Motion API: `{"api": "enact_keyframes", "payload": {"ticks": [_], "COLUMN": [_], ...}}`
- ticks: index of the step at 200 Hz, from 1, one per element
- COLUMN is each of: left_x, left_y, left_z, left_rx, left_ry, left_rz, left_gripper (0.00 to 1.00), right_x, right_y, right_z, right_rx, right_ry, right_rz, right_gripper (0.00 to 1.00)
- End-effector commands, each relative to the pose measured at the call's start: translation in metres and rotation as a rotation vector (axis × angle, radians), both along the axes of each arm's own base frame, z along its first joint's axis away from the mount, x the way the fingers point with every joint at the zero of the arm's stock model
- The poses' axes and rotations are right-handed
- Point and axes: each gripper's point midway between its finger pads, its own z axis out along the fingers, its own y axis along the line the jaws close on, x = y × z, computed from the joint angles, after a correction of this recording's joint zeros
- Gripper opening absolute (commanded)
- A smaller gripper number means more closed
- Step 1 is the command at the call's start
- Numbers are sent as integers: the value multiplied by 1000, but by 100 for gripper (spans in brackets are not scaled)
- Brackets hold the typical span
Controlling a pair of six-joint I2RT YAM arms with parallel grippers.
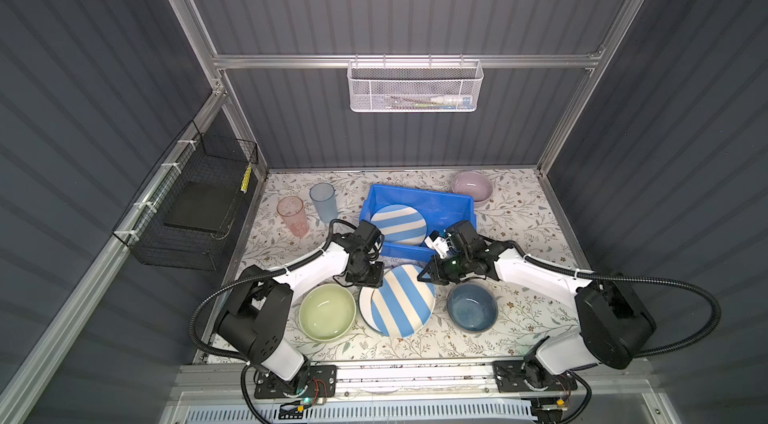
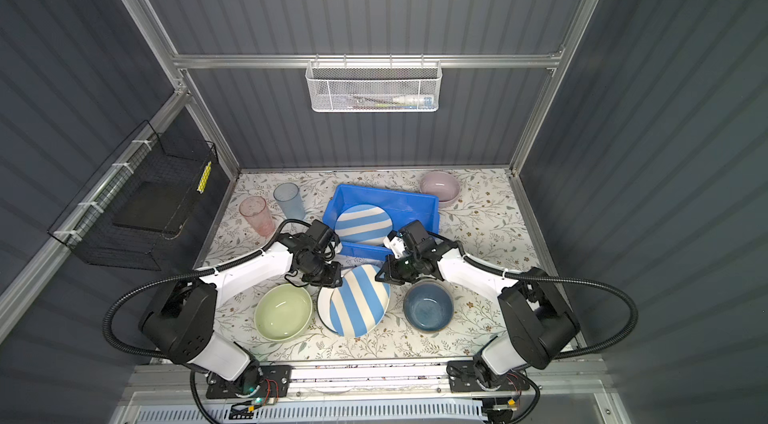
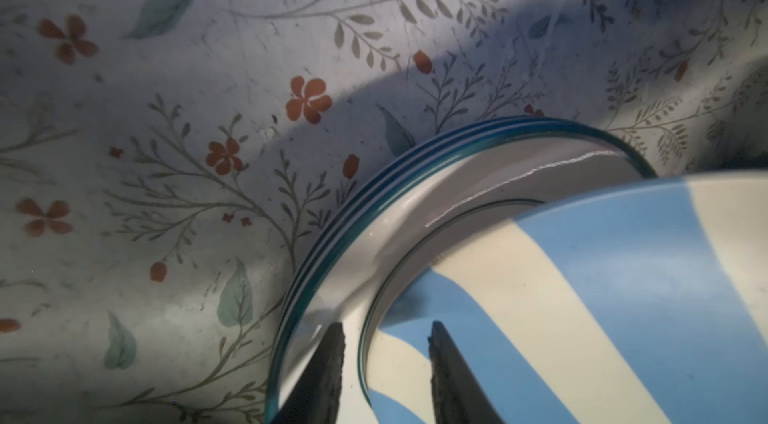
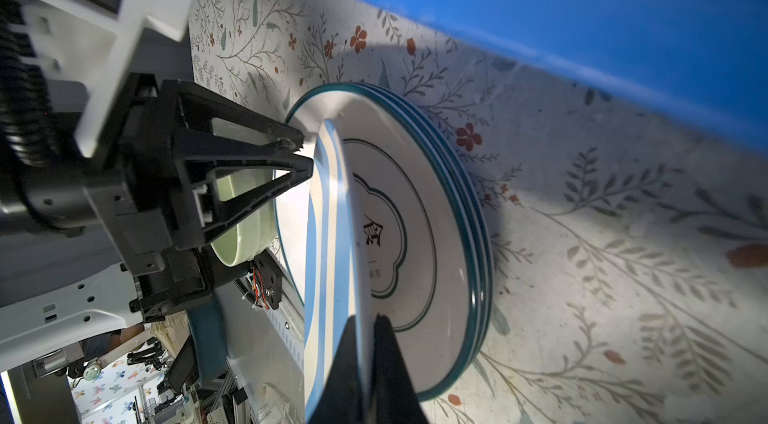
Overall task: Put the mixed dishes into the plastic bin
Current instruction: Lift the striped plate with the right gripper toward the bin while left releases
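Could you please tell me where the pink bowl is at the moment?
In both top views the pink bowl sits far back on the right of the table, beside the far right corner of the blue bin.

The floral-papered table point(image 1: 519, 330) is carrying a pink tumbler point(image 1: 293, 216), a blue tumbler point(image 1: 323, 201), the blue plastic bin point(image 1: 419, 193), a pink bowl point(image 1: 472, 187), a green bowl point(image 1: 327, 311), a blue bowl point(image 1: 472, 306) and a stack of teal-rimmed plates point(image 4: 440, 234)

White arm links point(image 1: 316, 268), black joint housings point(image 1: 257, 318), black corrugated hoses point(image 1: 648, 276), black trussed left pincer point(image 4: 306, 151), bolted base plates point(image 1: 324, 376).
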Motion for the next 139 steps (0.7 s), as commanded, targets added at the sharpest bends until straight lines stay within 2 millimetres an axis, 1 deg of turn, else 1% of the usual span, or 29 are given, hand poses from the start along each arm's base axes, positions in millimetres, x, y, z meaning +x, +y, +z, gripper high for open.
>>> {"api": "enact_keyframes", "payload": {"ticks": [1, 31, 75, 106, 127, 131, 139], "left_x": [6, 12, 25, 41, 52, 55, 59], "left_y": [2, 7, 14, 22, 29, 29, 31], "left_z": [21, 29, 53, 73, 81, 83, 87], "left_rx": [9, 42, 69, 47, 30, 25, 15], "left_ry": [-51, -81, -162, -213, -221, -225, -232], "left_rz": [0, -2, 9, 44, 68, 73, 79], "left_gripper": [40, 47, 56, 58, 57, 57, 57], "right_x": [-7, -8, -6, 0, 6, 3, 5], "right_y": [-4, -3, -4, -2, -1, -3, -4], "right_z": [6, 15, 30, 45, 58, 58, 60], "right_rx": [7, 23, 29, 57, 81, 71, 70], "right_ry": [-4, -15, -44, -81, -105, -91, -91], "right_rz": [27, 50, 70, 72, 68, 69, 66], "right_gripper": [5, 4, 3, 3, 3, 3, 3]}}
